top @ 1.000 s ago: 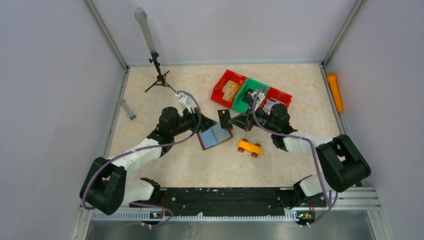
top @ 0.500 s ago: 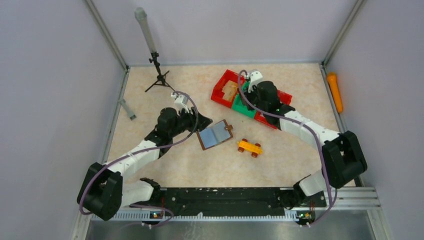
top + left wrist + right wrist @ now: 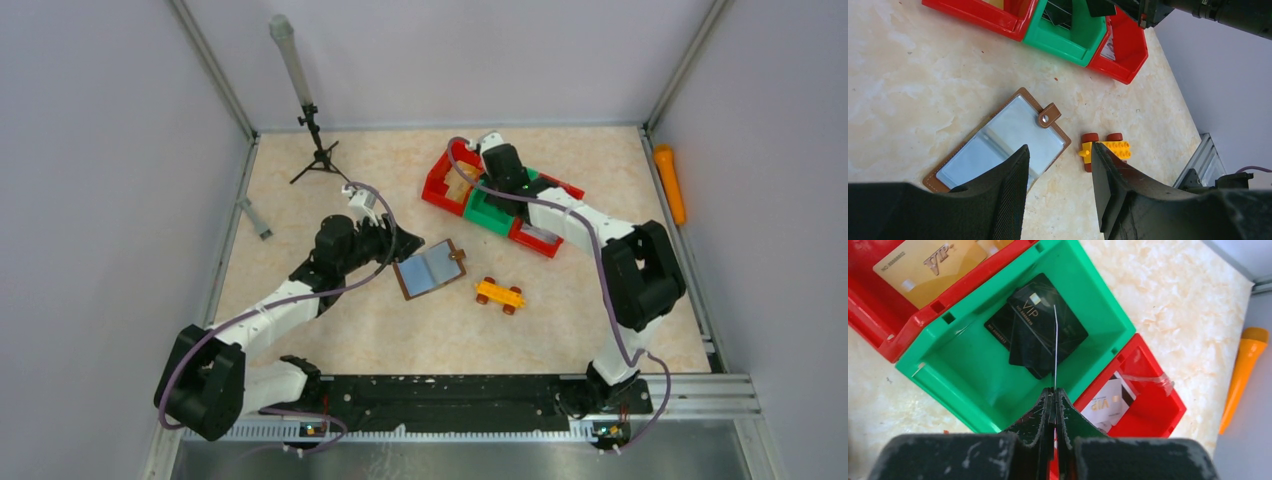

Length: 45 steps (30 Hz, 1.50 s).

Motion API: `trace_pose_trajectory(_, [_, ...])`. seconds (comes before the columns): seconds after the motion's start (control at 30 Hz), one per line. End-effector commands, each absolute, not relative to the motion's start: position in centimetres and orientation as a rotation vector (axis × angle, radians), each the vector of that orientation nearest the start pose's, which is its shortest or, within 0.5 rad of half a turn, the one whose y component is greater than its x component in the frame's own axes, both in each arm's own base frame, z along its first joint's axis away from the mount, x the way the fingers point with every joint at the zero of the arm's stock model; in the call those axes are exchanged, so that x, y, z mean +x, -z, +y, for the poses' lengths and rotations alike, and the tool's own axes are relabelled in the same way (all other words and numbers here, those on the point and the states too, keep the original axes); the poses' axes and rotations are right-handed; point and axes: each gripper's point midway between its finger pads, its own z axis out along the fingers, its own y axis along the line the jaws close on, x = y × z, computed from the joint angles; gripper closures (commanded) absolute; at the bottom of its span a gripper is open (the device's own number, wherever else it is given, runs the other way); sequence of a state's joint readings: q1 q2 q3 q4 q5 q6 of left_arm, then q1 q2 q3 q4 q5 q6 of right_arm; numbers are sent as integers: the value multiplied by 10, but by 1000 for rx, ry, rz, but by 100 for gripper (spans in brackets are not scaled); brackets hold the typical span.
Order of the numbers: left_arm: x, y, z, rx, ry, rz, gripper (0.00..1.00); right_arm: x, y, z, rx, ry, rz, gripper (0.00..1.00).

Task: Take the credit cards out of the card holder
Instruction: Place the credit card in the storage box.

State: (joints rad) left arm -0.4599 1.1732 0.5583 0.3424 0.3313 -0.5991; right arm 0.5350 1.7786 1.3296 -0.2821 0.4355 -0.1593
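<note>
Marble tabletop point(image 3: 350, 330) — card holder point(image 3: 430, 270) open, long axis diagonal; left claw point(image 3: 1059, 150) agape, right claw point(image 3: 1054, 391) pinching card point(image 3: 1055, 340).

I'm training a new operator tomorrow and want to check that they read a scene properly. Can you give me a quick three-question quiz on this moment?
1. True or false: the card holder lies open.
2. The right gripper, shut on a thin card seen edge-on, hangs over: A) the green bin B) the card holder C) neither.
3. Fill in: the left gripper has its jaws ____.

Key: 1 true; 2 A; 3 open.
</note>
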Motion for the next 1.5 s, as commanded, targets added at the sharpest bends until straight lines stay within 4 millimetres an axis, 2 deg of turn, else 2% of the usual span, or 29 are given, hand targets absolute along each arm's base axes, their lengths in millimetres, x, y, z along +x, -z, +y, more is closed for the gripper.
trace_pose_trajectory(0.0, [298, -193, -235, 138, 1029, 1874, 48, 455, -157, 168, -549, 388, 2090, 100])
trace_pose_trajectory(0.1, [298, -192, -236, 139, 1029, 1875, 49, 455, -152, 178, -664, 347, 2075, 100])
trace_pose_trajectory(0.2, [297, -194, -235, 141, 1030, 1870, 48, 454, -156, 189, -746, 285, 2012, 100])
trace_pose_trajectory(0.33, [298, -193, -235, 140, 1027, 1871, 48, 454, -163, 186, -855, 342, 1935, 100])
trace_pose_trajectory(0.43, [298, -192, -236, 141, 1029, 1874, 48, 457, -164, 179, -937, 453, 1909, 100])
trace_pose_trajectory(0.53, [298, -193, -236, 142, 1029, 1872, 48, 463, -163, 170, -950, 552, 1912, 100])
trace_pose_trajectory(0.63, [298, -193, -236, 142, 1029, 1870, 48, 468, -158, 171, -969, 579, 1894, 100])
trace_pose_trajectory(0.77, [298, -194, -235, 142, 1027, 1870, 49, 475, -149, 162, -1010, 712, 1869, 100])
trace_pose_trajectory(0.83, [298, -193, -235, 140, 1023, 1871, 49, 481, -150, 161, -990, 750, 1847, 100])
trace_pose_trajectory(1.03, [299, -192, -234, 139, 1017, 1874, 49, 486, -139, 171, -1020, 704, 1852, 100])
trace_pose_trajectory(1.3, [300, -190, -234, 140, 1009, 1882, 49, 493, -121, 165, -1093, 793, 1836, 100])
trace_pose_trajectory(1.47, [300, -190, -234, 141, 1009, 1881, 49, 501, -115, 163, -1076, 797, 1833, 100])
